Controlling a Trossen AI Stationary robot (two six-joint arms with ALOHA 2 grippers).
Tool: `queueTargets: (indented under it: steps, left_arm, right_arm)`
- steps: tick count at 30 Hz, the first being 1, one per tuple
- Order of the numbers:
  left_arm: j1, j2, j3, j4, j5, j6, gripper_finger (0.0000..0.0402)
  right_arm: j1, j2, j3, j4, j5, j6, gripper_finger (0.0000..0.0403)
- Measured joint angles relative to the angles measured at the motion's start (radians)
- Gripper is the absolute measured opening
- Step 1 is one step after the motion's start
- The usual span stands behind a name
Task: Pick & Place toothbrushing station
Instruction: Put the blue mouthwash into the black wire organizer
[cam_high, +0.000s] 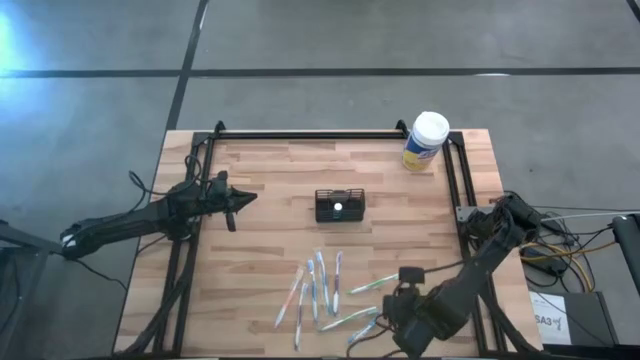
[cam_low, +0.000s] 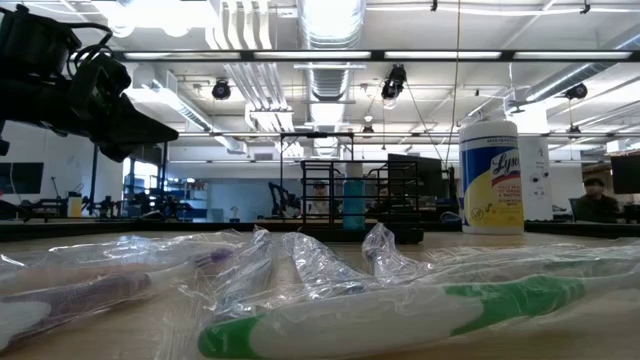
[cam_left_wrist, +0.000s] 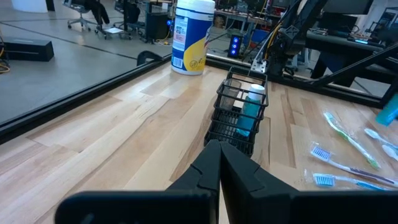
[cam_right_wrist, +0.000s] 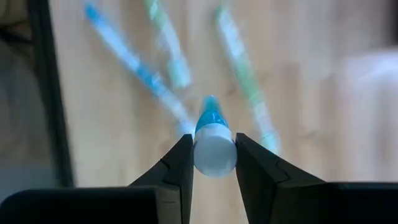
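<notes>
With your right gripper (cam_right_wrist: 213, 152) clamped on a white-capped blue tube (cam_right_wrist: 213, 146) near the table's front, lift straight up; the toothbrushing station (cam_high: 340, 205) waits mid-table; your left gripper (cam_high: 238, 199), pinched empty, idles beside it.

Both arms are matte black with jointed links, the left arm (cam_high: 150, 217) slim and tapered, black cables trailing from the bulkier right arm (cam_high: 480, 262).
</notes>
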Motion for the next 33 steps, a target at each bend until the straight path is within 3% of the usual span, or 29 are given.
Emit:
queueTargets:
  steps: [9,15,26,33]
  left_arm:
    - [0.000,0.002,0.000,0.000,0.000,0.003,0.0007]
    - [0.000,0.004,0.000,0.000,0.000,0.004,0.0007]
    - [0.000,0.004,0.000,0.001,0.000,0.033,0.0007]
    - [0.000,0.015,0.000,0.000,0.000,0.054,0.0007]
  right_arm:
    - [-0.134,-0.122,0.141,-0.131,0.271,-0.221,0.0085]
    - [-0.315,-0.217,0.139,-0.140,0.284,-0.405,0.0085]
    - [-0.662,-0.195,0.139,-0.059,0.033,-0.918,0.0085]
    - [-0.773,-0.145,0.138,-0.028,-0.021,-1.098,0.0085]
